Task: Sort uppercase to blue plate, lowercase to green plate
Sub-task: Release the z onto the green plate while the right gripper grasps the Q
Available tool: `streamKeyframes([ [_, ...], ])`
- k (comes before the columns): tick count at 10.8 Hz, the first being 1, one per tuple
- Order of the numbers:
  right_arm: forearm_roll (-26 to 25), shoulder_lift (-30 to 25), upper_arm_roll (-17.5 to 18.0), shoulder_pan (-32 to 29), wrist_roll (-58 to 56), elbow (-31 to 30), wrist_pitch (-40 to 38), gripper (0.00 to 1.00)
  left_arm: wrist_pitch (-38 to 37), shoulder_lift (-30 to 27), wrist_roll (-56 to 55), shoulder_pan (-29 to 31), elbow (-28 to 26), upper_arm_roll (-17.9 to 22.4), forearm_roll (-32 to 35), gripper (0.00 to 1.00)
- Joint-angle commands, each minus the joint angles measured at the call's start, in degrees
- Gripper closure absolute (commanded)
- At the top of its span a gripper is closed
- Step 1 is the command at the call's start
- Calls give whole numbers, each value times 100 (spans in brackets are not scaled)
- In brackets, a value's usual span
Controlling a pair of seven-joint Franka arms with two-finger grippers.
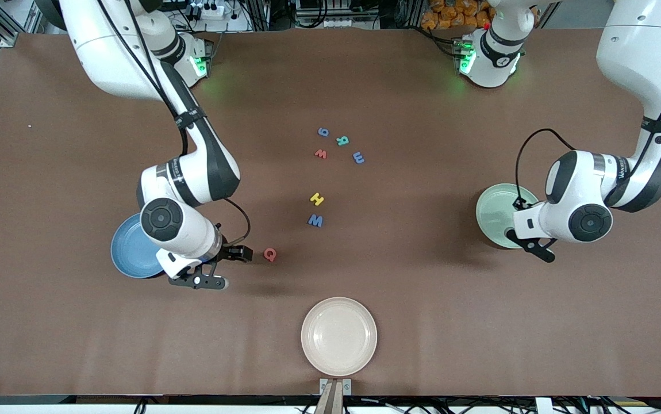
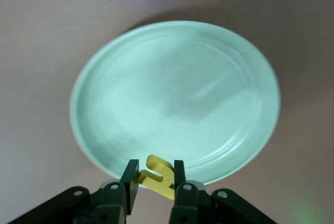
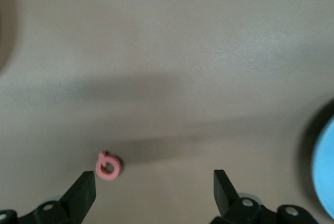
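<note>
While left gripper [image 2: 154, 182] pinches yellow h [image 2: 156, 174] over green plate's [image 2: 172, 98] rim, right gripper [image 3: 154, 190] gapes.

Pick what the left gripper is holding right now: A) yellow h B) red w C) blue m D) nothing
A: in the left wrist view the left gripper is shut on a small yellow h, held over the green plate.

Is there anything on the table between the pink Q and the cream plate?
No. The front view shows only bare brown table between the pink Q and the cream plate.
</note>
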Motion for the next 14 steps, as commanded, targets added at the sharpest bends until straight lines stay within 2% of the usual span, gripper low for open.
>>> streamKeyframes([
  [1, 127, 361, -29, 211, 509, 222, 183, 0, 180, -8, -44, -33, -241, 104, -506, 87],
  [2, 118, 501, -29, 342, 693, 222, 349, 0, 180, 80, -114, -94, -189, 104, -559, 64],
  [3, 110, 633, -38, 492, 930, 222, 664, 0, 180, 46, -141, -121, -154, 104, -542, 1],
  [5, 75, 792, -38, 651, 1178, 222, 887, 0, 58, -68, -46, -165, 248, 52, -490, 0],
  [6, 48, 792, -38, 669, 1161, 205, 879, 0, -187, -191, -36, -182, 503, 26, -463, 0],
  [9, -92, 906, -38, 660, 1108, 170, 966, 0, -1179, -367, -36, -533, 1706, -19, -446, 0],
  [10, -93, 959, -38, 660, 1117, 161, 992, 0, -1400, -507, -36, -673, 1928, -10, -454, 0],
  [13, -66, 1038, -38, 678, 1152, 117, 1071, 0, -1437, -1201, -272, -1200, 1878, 17, -769, 0],
  [14, -57, 1047, -38, 678, 1170, 30, 1220, 0, -1550, -1281, -943, -1359, 1851, 17, -1154, 0],
])
